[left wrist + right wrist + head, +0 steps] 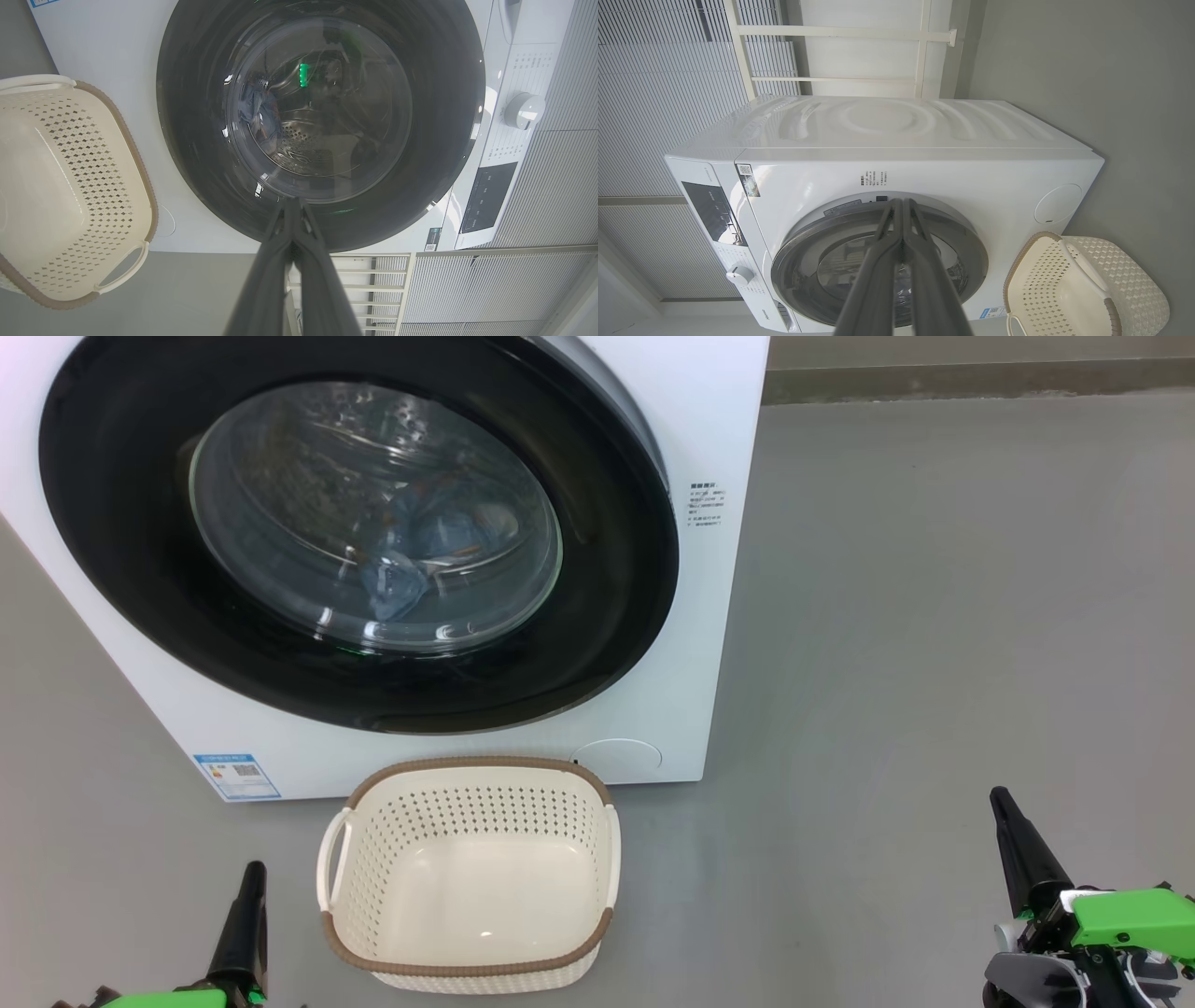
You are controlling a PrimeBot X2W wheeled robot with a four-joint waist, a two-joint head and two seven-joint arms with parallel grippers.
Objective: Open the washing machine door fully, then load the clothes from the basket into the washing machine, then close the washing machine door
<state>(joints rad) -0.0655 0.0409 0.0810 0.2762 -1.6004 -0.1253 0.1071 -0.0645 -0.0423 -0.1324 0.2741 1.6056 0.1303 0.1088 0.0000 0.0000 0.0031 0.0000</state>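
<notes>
The washing machine (709,616) stands ahead with its round black door (121,523) lying shut against the front. Through the glass bowl, light blue clothes (420,551) rest inside the drum; they show in the left wrist view too (259,112). On the floor just before the machine sits the cream basket (467,767), with nothing in it. My left gripper (252,873) is shut and empty, low at the basket's left. Well off to the basket's right, my right gripper (1001,798) is shut and empty. The left wrist view looks along the left gripper (292,200) at the door (196,140).
Grey floor (934,616) spreads wide to the machine's right. A round white cover (616,756) sits at the machine's lower front corner. The control panel has a knob (523,109). A white slatted wall (654,93) and a pale rail frame (850,32) stand behind the machine.
</notes>
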